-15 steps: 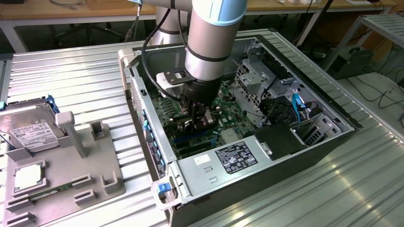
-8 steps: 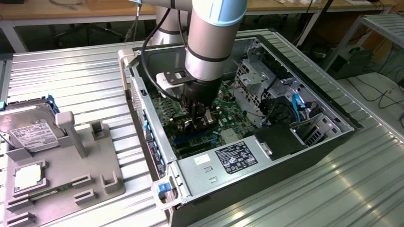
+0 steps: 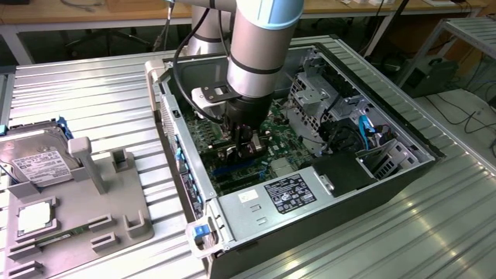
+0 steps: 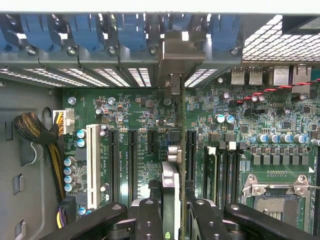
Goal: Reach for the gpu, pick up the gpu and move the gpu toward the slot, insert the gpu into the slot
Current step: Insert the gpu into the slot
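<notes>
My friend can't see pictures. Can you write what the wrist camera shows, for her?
The gripper holds the gpu edge-on, upright over the green motherboard inside a computer case. Black slots run alongside the card, and blue clips line the case wall beyond.

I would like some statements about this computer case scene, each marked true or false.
1. The gripper holds the gpu edge-on above the motherboard. True.
2. The hard drive lies inside the computer case. False: it rests on the grey holder outside the case.
3. The gripper is inside the open case. True.
4. The CPU socket carries a cooler. False: it is uncovered.
</notes>
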### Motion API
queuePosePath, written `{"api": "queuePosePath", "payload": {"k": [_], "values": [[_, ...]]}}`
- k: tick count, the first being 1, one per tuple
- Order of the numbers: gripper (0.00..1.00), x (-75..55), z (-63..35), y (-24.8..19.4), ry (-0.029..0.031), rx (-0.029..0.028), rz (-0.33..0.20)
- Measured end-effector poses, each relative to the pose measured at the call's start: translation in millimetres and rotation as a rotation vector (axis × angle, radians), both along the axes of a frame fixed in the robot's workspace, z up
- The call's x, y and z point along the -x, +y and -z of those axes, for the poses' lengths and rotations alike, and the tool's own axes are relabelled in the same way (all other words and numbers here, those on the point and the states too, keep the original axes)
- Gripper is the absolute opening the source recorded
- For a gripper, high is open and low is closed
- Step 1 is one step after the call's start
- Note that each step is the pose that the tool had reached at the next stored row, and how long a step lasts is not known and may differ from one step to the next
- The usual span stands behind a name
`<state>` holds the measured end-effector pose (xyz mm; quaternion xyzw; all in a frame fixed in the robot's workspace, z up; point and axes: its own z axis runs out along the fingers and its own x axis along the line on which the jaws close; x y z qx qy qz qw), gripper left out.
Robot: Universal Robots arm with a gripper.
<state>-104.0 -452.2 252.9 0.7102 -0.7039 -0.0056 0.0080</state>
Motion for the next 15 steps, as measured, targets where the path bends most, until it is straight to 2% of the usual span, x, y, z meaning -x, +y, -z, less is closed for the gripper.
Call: {"api": "queuePosePath", "payload": {"k": [15], "values": [[0.27,0.0,1.8,-1.4,0.0007,0.0002,0.0]]}}
